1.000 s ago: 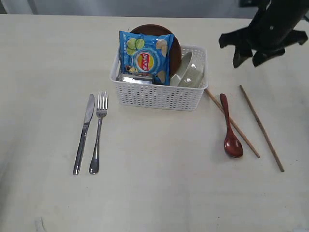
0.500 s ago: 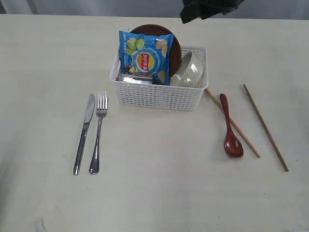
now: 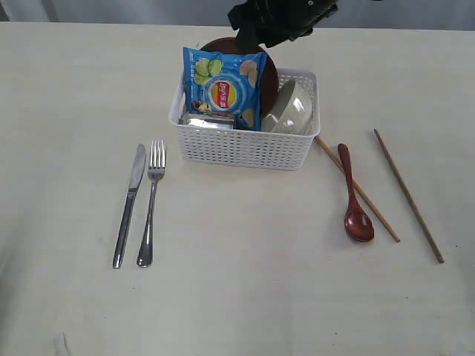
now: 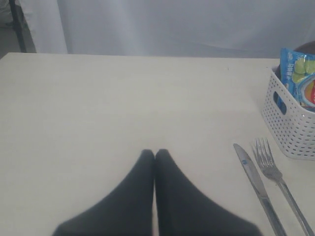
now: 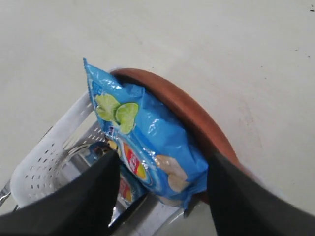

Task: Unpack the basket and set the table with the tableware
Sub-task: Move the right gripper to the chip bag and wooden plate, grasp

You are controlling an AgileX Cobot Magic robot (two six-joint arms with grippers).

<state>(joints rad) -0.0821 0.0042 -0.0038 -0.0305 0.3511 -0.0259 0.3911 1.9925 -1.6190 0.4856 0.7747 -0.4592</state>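
Observation:
The white basket (image 3: 245, 150) holds a blue chip bag (image 3: 223, 87), the brown plate (image 3: 272, 70) on edge behind it, the cream bowl (image 3: 294, 108) and the steel cup (image 3: 207, 122). Knife (image 3: 130, 204) and fork (image 3: 151, 202) lie left of it. Spoon (image 3: 355, 199) and two chopsticks (image 3: 358, 190) (image 3: 408, 195) lie to the right. My right gripper (image 3: 261, 33) hovers open over the basket's back; in the right wrist view its fingers (image 5: 93, 191) straddle the chip bag (image 5: 145, 130) and plate (image 5: 202, 123). My left gripper (image 4: 155, 153) is shut, empty, over bare table.
The pale table (image 3: 245, 297) spreads around the basket on all sides. In the left wrist view the knife (image 4: 256, 182), fork (image 4: 275, 172) and a basket corner (image 4: 290, 125) sit off to one side of the left gripper.
My right arm has swung from the far right, above the chopsticks, leftward to the back of the basket. The outer chopstick shifted slightly. The rest is unmoved.

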